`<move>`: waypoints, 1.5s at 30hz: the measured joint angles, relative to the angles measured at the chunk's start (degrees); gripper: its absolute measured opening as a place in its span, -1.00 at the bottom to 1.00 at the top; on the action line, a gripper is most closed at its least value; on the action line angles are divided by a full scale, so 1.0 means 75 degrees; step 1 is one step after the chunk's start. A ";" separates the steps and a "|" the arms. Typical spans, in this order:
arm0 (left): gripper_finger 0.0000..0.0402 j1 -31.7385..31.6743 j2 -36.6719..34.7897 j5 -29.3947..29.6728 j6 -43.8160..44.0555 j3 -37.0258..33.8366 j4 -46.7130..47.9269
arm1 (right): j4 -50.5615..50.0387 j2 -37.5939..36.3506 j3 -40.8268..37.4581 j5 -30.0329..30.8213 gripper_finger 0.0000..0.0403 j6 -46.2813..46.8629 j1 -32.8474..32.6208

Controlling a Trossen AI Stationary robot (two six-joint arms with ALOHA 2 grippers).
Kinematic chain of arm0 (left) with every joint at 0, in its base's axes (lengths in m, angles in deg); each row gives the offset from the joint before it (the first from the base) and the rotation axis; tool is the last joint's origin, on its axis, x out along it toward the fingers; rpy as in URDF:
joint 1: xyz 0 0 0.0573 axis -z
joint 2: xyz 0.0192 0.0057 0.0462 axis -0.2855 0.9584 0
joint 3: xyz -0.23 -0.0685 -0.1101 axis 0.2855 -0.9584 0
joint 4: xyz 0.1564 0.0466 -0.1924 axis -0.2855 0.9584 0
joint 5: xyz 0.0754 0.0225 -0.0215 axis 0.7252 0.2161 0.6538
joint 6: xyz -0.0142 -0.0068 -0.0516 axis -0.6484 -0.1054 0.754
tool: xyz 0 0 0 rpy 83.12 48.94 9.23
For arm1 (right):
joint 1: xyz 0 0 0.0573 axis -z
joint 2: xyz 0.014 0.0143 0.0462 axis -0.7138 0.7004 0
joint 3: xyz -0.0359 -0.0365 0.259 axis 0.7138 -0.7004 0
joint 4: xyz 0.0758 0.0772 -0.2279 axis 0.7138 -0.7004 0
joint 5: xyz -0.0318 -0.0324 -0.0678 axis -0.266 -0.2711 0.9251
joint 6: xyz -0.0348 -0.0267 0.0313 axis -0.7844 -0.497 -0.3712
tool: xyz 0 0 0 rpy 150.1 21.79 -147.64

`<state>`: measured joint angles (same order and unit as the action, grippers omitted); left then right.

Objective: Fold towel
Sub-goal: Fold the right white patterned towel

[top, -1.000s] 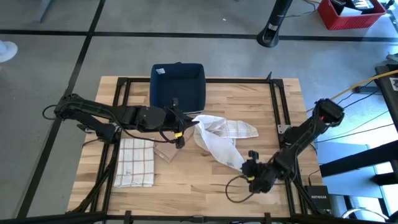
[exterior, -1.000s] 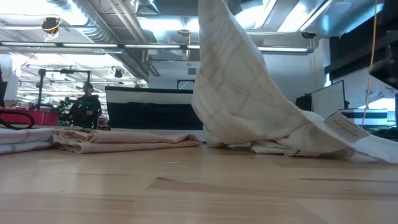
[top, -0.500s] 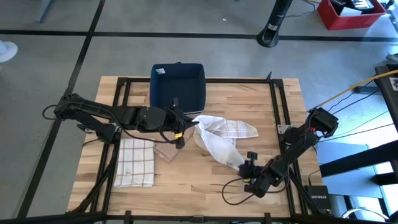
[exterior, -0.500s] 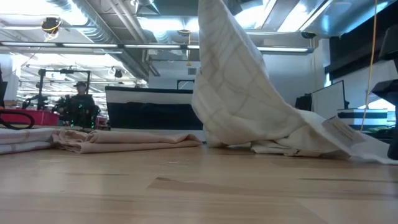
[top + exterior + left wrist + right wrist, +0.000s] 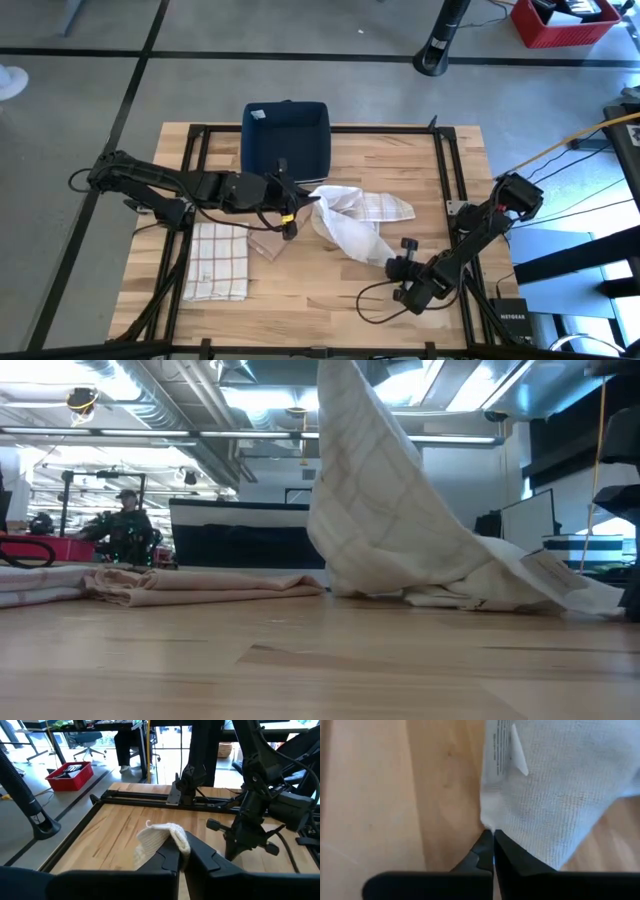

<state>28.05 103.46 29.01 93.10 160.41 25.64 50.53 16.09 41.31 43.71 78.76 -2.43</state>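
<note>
We see a pale checked towel (image 5: 400,520) rising in a peak off the wooden bench (image 5: 300,670), its tagged corner trailing right. A folded beige cloth (image 5: 200,585) lies left; a person (image 5: 125,525) stands far behind.

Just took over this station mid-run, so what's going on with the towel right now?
The left gripper is shut on one edge of the white checked towel and holds it up off the wooden table. The right gripper sits low at the towel's near corner, fingers shut right at its hem. A folded red-checked towel and a tan cloth lie to the left, with a dark blue bin behind.
</note>
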 joint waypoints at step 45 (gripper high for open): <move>-0.95 0.0949 -0.0111 0.1064 -0.3412 0.3858 -0.2034 | -0.2296 -0.3665 0.9995 0.4682 -1.00 -0.8063 -0.0652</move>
<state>35.16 102.63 36.99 67.51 189.35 10.39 33.31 -11.40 116.27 78.83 18.28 -7.32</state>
